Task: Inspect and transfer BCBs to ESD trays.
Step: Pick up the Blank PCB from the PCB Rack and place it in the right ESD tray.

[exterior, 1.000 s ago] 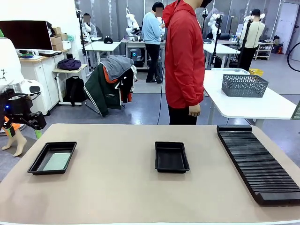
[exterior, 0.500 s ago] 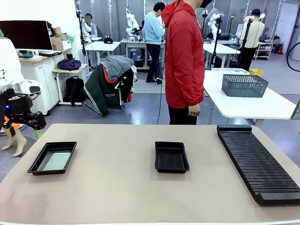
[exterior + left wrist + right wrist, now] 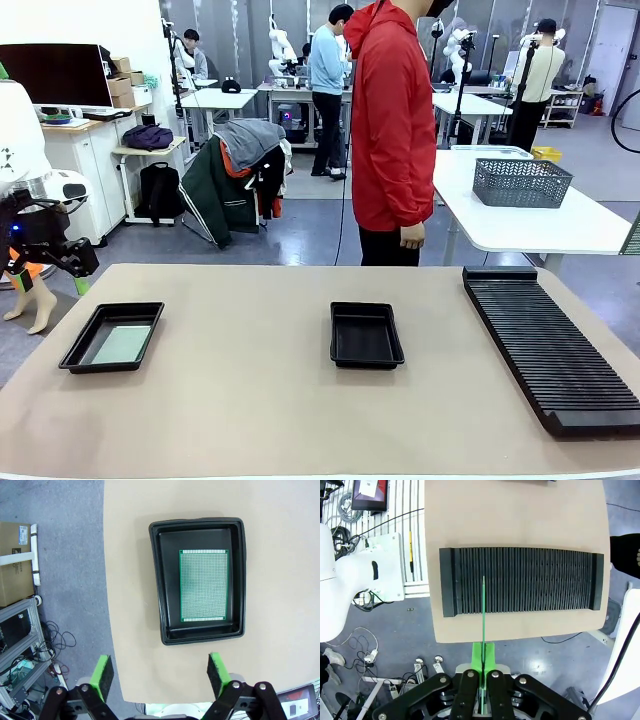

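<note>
I read left gripper (image 3: pixel 161 676) spread wide, empty, hovering beside left tray (image 3: pixel 156 580) at table's left edge. One BCB (image 3: pixel 204 586) flat on that tray's floor. Right gripper (image 3: pixel 482 662) clamped on second BCB (image 3: pixel 483 610), seen edge-on, above rack (image 3: pixel 545 582) at right. Middle tray (image 3: pixel 335 340) between left tray and rack. Person (image 3: pixel 392 120) at far side.

One ESD tray (image 3: pixel 78 350) near the left edge of the table (image 3: pixel 250 410) holds a pale BCB (image 3: pixel 122 344) flat; a second tray (image 3: pixel 366 338) sits mid-table, ribbed rack (image 3: pixel 545 345) at right. Left gripper (image 3: pixel 50 283) hangs over the table near the left edge, jaws apart.
</note>
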Motion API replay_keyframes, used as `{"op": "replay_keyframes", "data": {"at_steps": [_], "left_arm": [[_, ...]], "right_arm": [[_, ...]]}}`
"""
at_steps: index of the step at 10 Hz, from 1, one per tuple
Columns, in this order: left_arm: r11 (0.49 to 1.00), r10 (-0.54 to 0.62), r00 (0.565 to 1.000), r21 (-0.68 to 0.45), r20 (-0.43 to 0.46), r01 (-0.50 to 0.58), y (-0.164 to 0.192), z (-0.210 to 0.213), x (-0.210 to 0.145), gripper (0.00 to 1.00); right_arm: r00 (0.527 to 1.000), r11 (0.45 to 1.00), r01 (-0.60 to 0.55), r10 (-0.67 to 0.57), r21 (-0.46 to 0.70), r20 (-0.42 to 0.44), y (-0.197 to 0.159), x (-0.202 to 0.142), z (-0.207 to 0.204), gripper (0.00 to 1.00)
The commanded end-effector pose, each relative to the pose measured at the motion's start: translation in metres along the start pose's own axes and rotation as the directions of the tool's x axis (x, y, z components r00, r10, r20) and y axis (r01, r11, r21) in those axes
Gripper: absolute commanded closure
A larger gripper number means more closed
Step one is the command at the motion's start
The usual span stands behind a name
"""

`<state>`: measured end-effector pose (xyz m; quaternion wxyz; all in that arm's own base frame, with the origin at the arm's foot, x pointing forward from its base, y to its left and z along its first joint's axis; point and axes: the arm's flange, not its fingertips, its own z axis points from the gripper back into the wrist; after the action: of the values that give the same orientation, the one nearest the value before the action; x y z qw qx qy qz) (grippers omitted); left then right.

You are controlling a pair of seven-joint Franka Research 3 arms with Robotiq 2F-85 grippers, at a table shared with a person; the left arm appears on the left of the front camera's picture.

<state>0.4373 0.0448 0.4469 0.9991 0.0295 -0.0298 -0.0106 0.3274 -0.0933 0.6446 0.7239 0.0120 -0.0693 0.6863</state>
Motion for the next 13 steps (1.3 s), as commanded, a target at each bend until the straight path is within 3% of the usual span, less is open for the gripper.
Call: {"op": "replay_keyframes", "data": {"at_steps": [1, 3, 5, 8, 10, 13], "left_arm": [[1.0, 0.002, 1.0, 0.001, 0.004, -0.002, 0.001, -0.002, 0.0, 0.0], [1.0, 0.002, 1.0, 0.001, 0.004, -0.002, 0.001, -0.002, 0.0, 0.0], [1.0, 0.002, 1.0, 0.001, 0.004, -0.002, 0.001, -0.002, 0.0, 0.0], [1.0, 0.002, 1.0, 0.001, 0.004, -0.002, 0.001, -0.002, 0.0, 0.0], [1.0, 0.002, 1.0, 0.001, 0.004, -0.002, 0.001, -0.002, 0.0, 0.0], [1.0, 0.002, 1.0, 0.001, 0.004, -0.002, 0.001, -0.002, 0.0, 0.0]], "right_arm": [[0.988, 0.987, 0.155, -0.156, 0.045, 0.016, -0.018, 0.008, -0.004, 0.98], [0.915, 0.917, 0.388, -0.395, 0.091, 0.077, -0.033, 0.023, -0.017, 0.98], [0.797, 0.795, 0.575, -0.598, 0.194, 0.087, -0.044, 0.039, -0.036, 0.98], [0.52, 0.501, 0.786, -0.853, 0.361, 0.052, -0.056, 0.078, -0.067, 0.98], [0.344, 0.319, 0.844, -0.939, 0.432, 0.022, -0.059, 0.113, -0.089, 0.98], [0.189, 0.173, 0.83, -0.982, 0.531, 0.024, -0.072, 0.164, -0.13, 0.98]]}}
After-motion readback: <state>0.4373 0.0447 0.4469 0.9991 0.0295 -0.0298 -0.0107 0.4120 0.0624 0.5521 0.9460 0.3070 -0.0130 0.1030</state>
